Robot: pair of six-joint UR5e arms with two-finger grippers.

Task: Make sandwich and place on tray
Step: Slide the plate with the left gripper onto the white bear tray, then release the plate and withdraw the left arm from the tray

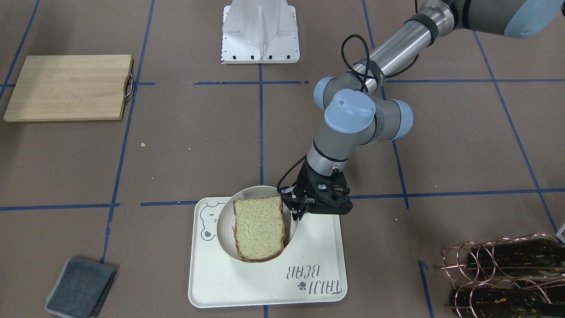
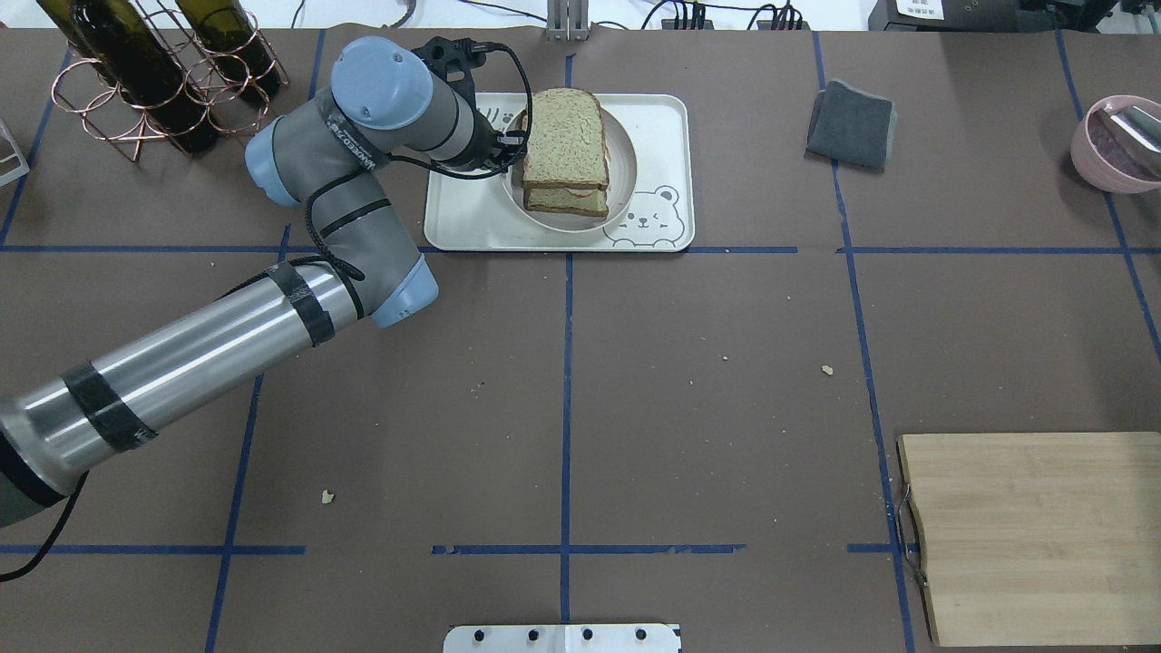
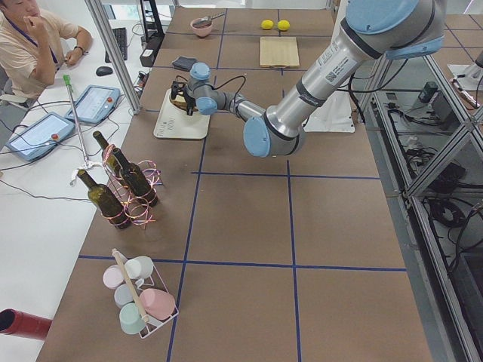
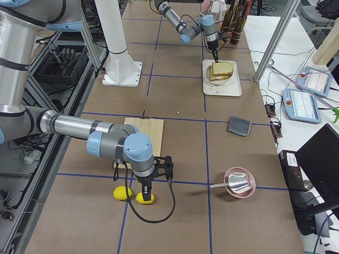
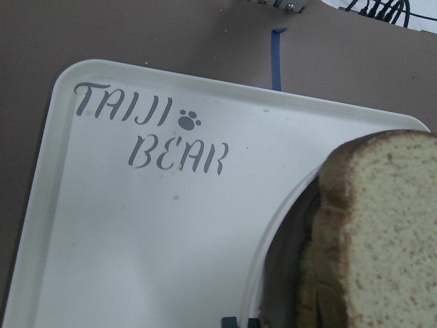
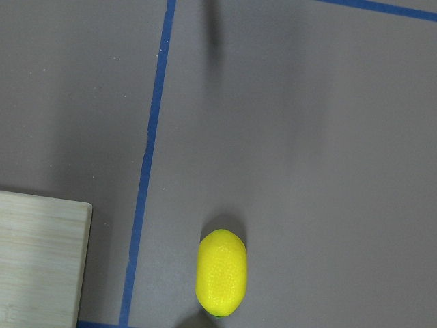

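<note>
Nearest the robot base: wooden cutting board (image 2: 1034, 535) on the table (image 2: 689, 381) at the robot's right, metal handle on its inboard edge. Just off the board, two yellow lemons (image 4: 132, 194) sit on the table; the right wrist view shows one lemon (image 6: 221, 271) next to a blue tape line and the board's corner.

Right gripper (image 4: 147, 191) hangs well above the lemons, pointing down. It shows only in the right side view, its jaws spread.

Mid table: bare brown surface with blue tape grid and a few crumbs.

Far side: the tray (image 2: 463, 227) lies flat on the table, bear face at one corner, "TAIJI BEAR" lettering at the other end. A round pale dish (image 1: 225, 223) sits on the tray. The sandwich (image 2: 564, 145) sits in that dish: two bread slices stacked, top slice tilted and overhanging the dish rim, a strip of pinkish filling visible between the slices.

Left gripper (image 1: 296, 212) is down at the dish rim, just beside the sandwich edge. Jaws mostly hidden behind the gripper body and dish; they're closed, but can't tell if they're pinching the rim.

Further out: folded grey cloth (image 2: 851, 124) near the tray, pink bowl (image 2: 1114, 143) with a metal scoop, copper wire rack with dark wine bottles (image 2: 154, 73) at the robot's left.
</note>
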